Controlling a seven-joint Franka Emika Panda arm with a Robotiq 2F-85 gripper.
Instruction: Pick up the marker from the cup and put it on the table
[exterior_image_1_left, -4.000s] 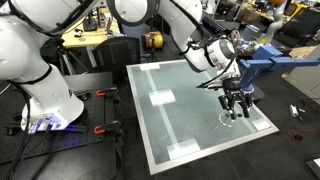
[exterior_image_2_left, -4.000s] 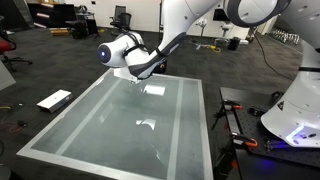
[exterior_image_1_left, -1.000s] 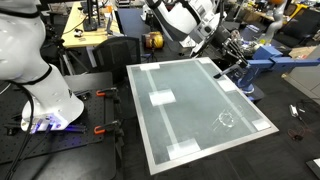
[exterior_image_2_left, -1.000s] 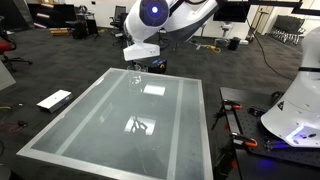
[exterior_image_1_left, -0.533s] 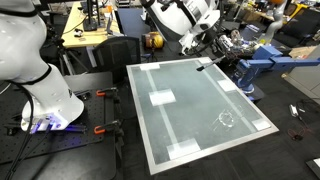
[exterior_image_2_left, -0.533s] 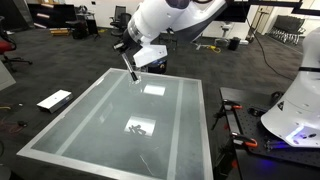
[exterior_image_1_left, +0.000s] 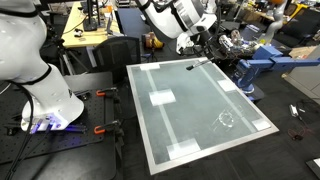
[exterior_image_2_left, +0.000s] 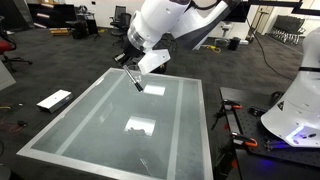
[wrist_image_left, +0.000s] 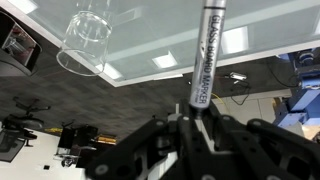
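Note:
My gripper (exterior_image_1_left: 192, 60) is shut on the marker (exterior_image_1_left: 202, 63), a thin silver stick, and holds it in the air over the far end of the table (exterior_image_1_left: 195, 135). In the other exterior view the gripper (exterior_image_2_left: 131, 66) is tilted and the marker (exterior_image_2_left: 136, 82) points down toward the glassy table (exterior_image_2_left: 90, 125) near a white patch. The wrist view shows the marker (wrist_image_left: 205, 50) sticking out from between the jaws of the gripper (wrist_image_left: 190, 115). The clear cup (exterior_image_1_left: 225, 119) stands alone on the table near a corner, well apart from the gripper. It also shows in the wrist view as the cup (wrist_image_left: 85, 45).
White patches (exterior_image_1_left: 160, 98) of reflected light show on the table top. A cluttered wooden workbench (exterior_image_1_left: 90, 35) and blue equipment (exterior_image_1_left: 262, 60) stand behind the table. The white robot base (exterior_image_1_left: 40, 90) sits beside it. A flat white panel (exterior_image_2_left: 55, 99) lies on the floor.
The gripper has closed on the marker, and the arm has lifted it up and away from the cup. The gripper has tilted, so the marker now slants down toward the table. The cup has not moved.

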